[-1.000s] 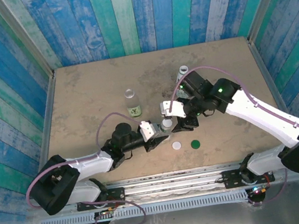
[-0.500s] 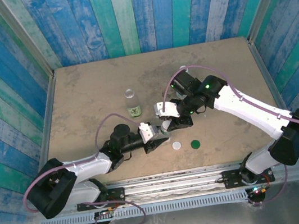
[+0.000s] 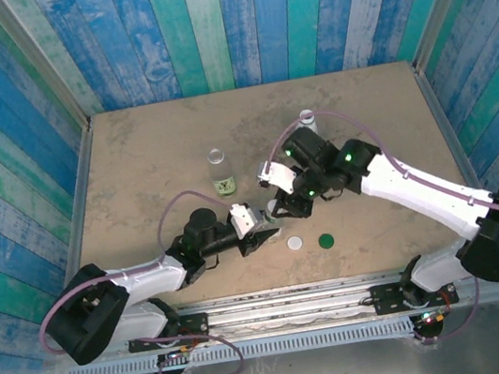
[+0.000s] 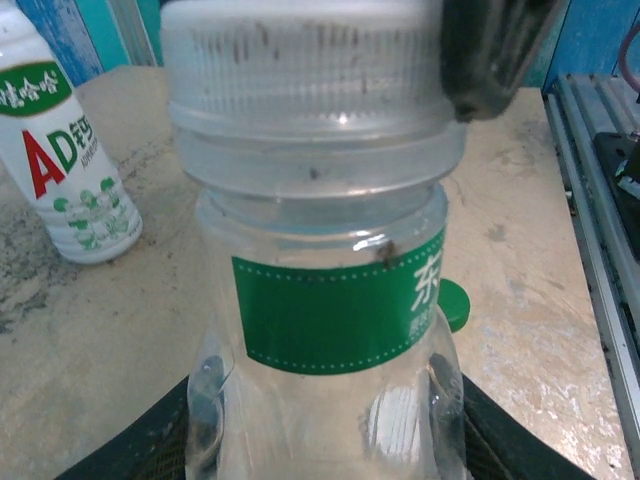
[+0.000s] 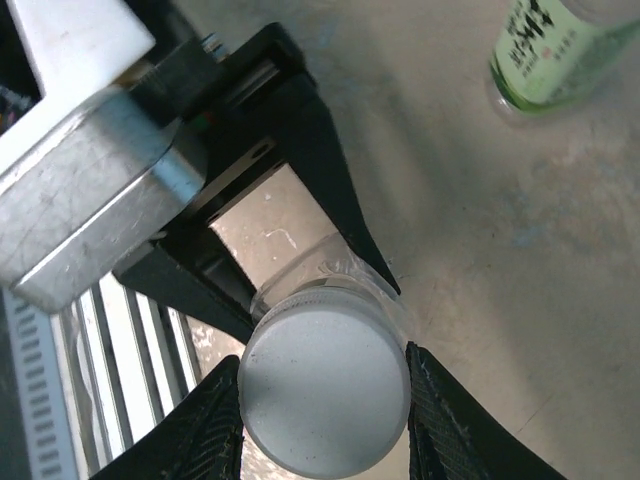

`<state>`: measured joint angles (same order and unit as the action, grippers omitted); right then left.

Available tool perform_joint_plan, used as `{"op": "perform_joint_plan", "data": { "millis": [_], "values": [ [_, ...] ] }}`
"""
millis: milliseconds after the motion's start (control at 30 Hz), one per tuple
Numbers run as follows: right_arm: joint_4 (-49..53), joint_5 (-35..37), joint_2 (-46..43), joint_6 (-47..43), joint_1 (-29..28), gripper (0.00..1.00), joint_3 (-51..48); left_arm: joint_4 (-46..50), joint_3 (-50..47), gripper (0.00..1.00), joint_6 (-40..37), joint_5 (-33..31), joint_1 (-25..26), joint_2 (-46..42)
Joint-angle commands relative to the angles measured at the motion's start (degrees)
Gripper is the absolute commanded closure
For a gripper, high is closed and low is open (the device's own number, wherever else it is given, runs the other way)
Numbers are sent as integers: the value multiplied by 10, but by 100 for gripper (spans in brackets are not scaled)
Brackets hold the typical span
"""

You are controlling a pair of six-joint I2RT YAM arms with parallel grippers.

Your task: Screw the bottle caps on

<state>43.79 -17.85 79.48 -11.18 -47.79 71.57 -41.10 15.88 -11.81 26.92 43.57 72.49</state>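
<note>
My left gripper [image 3: 264, 230] is shut on the tiny clear bottle [image 4: 330, 300], which has a green label band and stands upright between the two fingers. A white cap [image 5: 322, 385] sits on its neck. My right gripper [image 5: 322, 392] is shut on that cap from above, a finger pressed against each side. A second white cap [image 3: 294, 242] and the dark green cap [image 3: 327, 240] lie loose on the table just right of the left gripper. The slim clear bottle [image 3: 220, 174] stands uncapped to the left. The white-wrapped bottle [image 3: 307, 119] stands behind the right arm.
The tan table [image 3: 150, 155] is walled by blue striped panels on three sides. A metal rail [image 3: 277, 301] runs along the near edge by the arm bases. The right arm's cable [image 3: 272, 150] loops over the middle of the table.
My right gripper has turned above the tiny bottle and shut on the white cap. The left gripper and the bottle it holds have stayed put.
</note>
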Motion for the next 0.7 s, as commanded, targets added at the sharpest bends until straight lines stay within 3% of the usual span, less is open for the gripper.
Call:
{"op": "perform_joint_plan", "data": {
  "millis": [0,67,133,267,367,533,667],
  "values": [
    [-69,90,-22,218,-45,73,-33,-48,3,97,-2,-26,4,14],
    [-42,108,-18,284,-48,71,-24,-49,5,98,-2,-29,3,18],
    [-19,122,-16,281,-48,59,-16,-48,5,98,-4,-30,3,18],
    [-23,143,-55,157,-47,36,-28,-49,-3,96,-13,-8,3,8],
    [-66,123,-105,72,-45,28,-63,-45,-2,96,-13,4,3,1],
    [-215,82,-163,41,-44,27,-160,-41,3,95,-11,24,3,2],
    [-223,65,-137,42,-44,28,-161,-44,2,95,-12,26,3,3]
  ]
}}
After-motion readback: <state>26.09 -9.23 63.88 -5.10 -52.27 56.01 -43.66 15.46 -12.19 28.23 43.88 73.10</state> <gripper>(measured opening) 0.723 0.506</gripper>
